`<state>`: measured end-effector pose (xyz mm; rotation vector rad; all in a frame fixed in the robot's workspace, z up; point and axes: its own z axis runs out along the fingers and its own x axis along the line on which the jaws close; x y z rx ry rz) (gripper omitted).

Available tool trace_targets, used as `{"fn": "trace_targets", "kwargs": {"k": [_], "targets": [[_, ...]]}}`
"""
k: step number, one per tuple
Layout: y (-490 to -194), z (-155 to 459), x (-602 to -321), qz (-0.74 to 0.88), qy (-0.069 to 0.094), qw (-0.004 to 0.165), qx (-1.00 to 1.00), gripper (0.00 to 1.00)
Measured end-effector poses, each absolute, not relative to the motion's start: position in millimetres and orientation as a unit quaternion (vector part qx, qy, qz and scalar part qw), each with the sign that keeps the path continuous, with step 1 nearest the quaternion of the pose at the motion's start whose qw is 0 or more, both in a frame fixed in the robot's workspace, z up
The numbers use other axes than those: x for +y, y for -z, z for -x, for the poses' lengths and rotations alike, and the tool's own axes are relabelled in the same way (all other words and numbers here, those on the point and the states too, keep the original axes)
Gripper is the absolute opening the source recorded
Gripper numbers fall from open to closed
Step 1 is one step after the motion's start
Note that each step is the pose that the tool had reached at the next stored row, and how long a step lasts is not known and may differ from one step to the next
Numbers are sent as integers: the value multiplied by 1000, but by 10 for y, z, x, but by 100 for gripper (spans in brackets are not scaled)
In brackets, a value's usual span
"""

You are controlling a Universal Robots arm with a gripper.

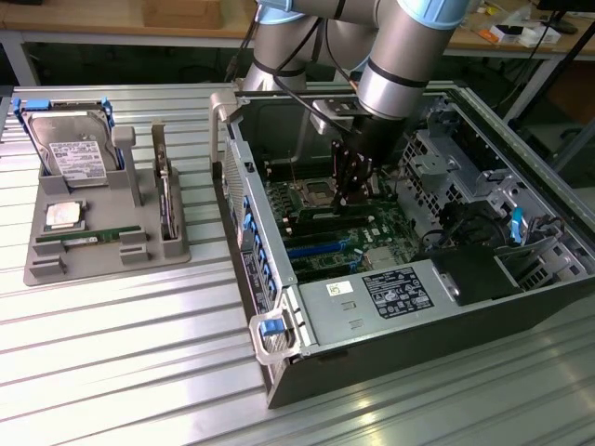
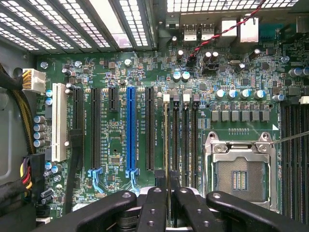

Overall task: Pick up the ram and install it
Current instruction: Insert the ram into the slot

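Note:
My gripper [image 1: 351, 197] reaches down into the open computer case [image 1: 372, 348], just above the motherboard [image 1: 372, 237]. In the wrist view the black fingers [image 2: 153, 205] of the gripper [image 2: 168, 205] are shut on the ram [image 2: 167, 140]. It shows edge-on as a thin line standing along the memory slot nearest the long black expansion slots. Parallel black memory slots [image 2: 185, 140] lie beside it, towards the processor socket [image 2: 240, 171]. Another green ram stick [image 1: 88, 239] lies in the grey tray [image 1: 102, 265] at the exterior view's left.
The tray also holds a hard drive [image 1: 70, 149], a square silver processor chip [image 1: 63, 215] and an upright card with a metal bracket [image 1: 165, 200]. A blue expansion slot [image 2: 130, 130], a white slot [image 2: 60, 121] and cable bundles [image 2: 19, 121] surround the work spot. Case walls stand close around the arm.

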<state>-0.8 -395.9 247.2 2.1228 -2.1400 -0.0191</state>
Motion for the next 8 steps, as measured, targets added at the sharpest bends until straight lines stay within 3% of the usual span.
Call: {"fn": "trace_targets", "kwargs": {"k": [8], "targets": [[-2473,42,-3959,-703,-1,57,-709,13]]}}
